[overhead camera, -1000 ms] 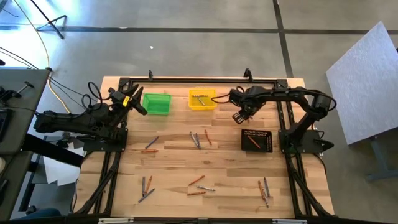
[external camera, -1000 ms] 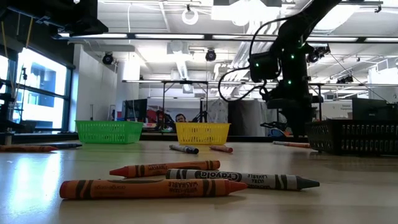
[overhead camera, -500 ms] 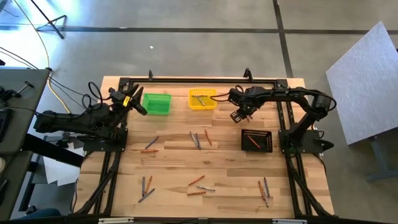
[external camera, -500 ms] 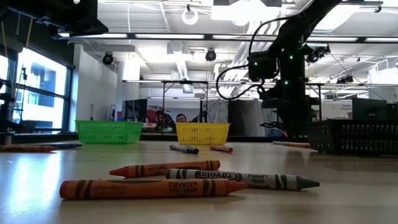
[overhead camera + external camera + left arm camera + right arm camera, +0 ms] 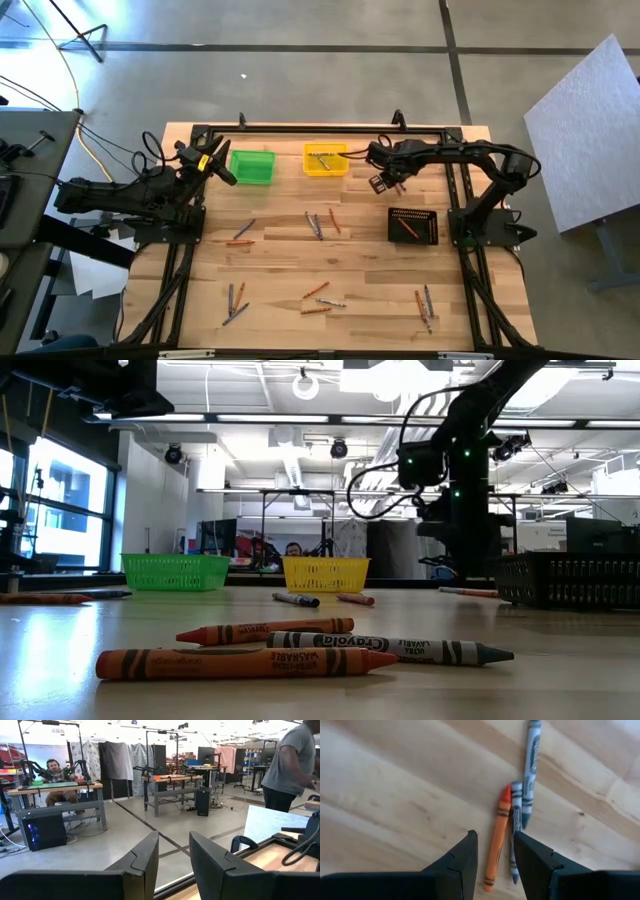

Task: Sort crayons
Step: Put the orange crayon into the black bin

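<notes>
Orange-red and grey crayons lie flat on the wooden table in loose groups: centre [image 5: 320,222], left [image 5: 240,235], near left [image 5: 235,298], near centre [image 5: 318,298] and near right [image 5: 424,305]. Three of them lie close in the low view [image 5: 265,645]. My right gripper [image 5: 379,182] is open and empty, above the table just right of the yellow bin [image 5: 325,159]. Its wrist view [image 5: 494,835] looks down on an orange crayon [image 5: 498,837] and two grey ones [image 5: 520,825]. My left gripper [image 5: 215,168] waits open beside the green bin [image 5: 251,166].
The yellow bin holds a few crayons [image 5: 322,156]. The black bin [image 5: 412,225] at the right holds an orange one [image 5: 407,228]. A dark frame rail [image 5: 320,130] runs along the table's far edge. People show in the room beyond the table [image 5: 287,765].
My right gripper has moved a little toward the table's left and far edges, nearer the yellow bin, staying open. The crayons have not moved.
</notes>
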### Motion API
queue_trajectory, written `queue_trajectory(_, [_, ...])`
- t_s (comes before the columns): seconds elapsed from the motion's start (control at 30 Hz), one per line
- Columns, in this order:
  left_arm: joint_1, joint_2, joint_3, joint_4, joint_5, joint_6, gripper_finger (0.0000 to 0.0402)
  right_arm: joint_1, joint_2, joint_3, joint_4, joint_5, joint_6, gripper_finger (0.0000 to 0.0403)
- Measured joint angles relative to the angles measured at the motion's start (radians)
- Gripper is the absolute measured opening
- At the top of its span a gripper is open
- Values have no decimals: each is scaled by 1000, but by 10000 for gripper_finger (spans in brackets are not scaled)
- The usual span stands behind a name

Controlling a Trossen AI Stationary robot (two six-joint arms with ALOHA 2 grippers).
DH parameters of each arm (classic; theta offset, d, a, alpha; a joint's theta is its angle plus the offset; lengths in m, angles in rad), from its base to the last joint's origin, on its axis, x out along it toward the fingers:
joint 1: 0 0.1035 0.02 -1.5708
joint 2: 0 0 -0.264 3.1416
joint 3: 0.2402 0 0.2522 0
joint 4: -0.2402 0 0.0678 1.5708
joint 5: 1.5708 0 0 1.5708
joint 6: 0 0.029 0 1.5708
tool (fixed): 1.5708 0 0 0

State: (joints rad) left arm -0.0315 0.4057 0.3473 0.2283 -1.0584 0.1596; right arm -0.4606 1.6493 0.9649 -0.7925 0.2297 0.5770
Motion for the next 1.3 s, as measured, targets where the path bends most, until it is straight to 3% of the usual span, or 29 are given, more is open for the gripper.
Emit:
queue_trajectory(0.3, [0, 0, 0, 0, 0, 1, 99, 34, 0, 0, 13, 13, 2, 118])
queue_trajectory(0.57, [0, 0, 0, 0, 0, 2, 99, 79, 0, 0, 23, 148, 29, 118])
queue_trajectory(1.07, [0, 0, 0, -22, 0, 1, 99, 83, 0, 0, 55, 194, -8, 118])
queue_trajectory(1.2, [0, 0, 0, -24, 0, 1, 99, 83, 0, -53, 120, 261, -25, 118])
queue_trajectory(1.3, [0, 0, 0, -24, 0, 1, 99, 83, 0, -102, 163, 211, 14, 118])
